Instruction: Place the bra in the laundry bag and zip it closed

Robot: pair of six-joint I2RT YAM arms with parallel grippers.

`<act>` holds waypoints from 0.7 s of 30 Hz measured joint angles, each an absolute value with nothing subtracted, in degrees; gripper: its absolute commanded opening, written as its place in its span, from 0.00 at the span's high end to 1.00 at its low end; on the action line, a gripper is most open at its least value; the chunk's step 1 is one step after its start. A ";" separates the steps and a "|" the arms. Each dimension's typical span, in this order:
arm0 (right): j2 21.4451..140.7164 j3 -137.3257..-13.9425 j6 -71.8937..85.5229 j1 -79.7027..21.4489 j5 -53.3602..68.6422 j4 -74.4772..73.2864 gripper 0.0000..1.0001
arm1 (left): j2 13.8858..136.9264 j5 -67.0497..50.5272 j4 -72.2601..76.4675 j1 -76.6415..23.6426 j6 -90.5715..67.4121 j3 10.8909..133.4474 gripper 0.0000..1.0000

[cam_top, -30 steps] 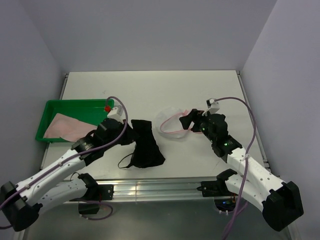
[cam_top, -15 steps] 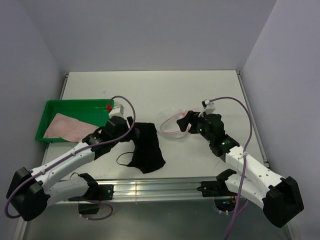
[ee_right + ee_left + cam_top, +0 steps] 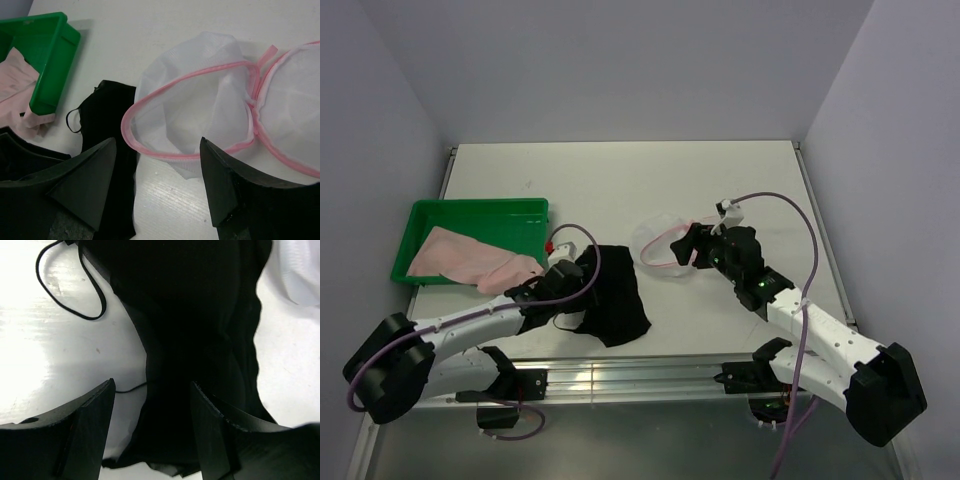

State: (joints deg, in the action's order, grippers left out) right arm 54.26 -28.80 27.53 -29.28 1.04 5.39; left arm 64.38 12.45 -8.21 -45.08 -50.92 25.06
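The black bra lies flat on the white table, left of the laundry bag. The bag is white mesh with pink zipper trim and lies open, its lid flap folded out to the right. My left gripper is open and low over the bra's left part. In the left wrist view the bra runs between the spread jaws of the left gripper, and a thin strap loop lies on the table. My right gripper is open and empty at the bag's right rim. In the right wrist view the right gripper faces the bag mouth.
A green plastic tray holding a pink cloth stands at the left; the cloth hangs over its near right corner. The tray also shows in the right wrist view. Grey walls enclose the table on three sides.
My left arm has dropped lower and nearer, its gripper now down over the bra's left part. My right gripper has edged left toward the bag's rim.
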 measured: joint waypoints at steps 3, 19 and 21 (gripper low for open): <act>54.61 -28.95 27.40 -29.91 0.84 5.30 0.26 | 67.35 12.88 -5.85 -45.10 -50.94 25.08 0.36; 55.75 -29.45 27.14 -31.90 0.01 5.39 0.27 | 75.24 14.26 6.98 -45.10 -52.36 24.95 0.61; 55.92 -29.63 27.14 -32.03 0.03 5.50 0.28 | 75.26 14.24 8.36 -45.10 -52.88 24.38 0.86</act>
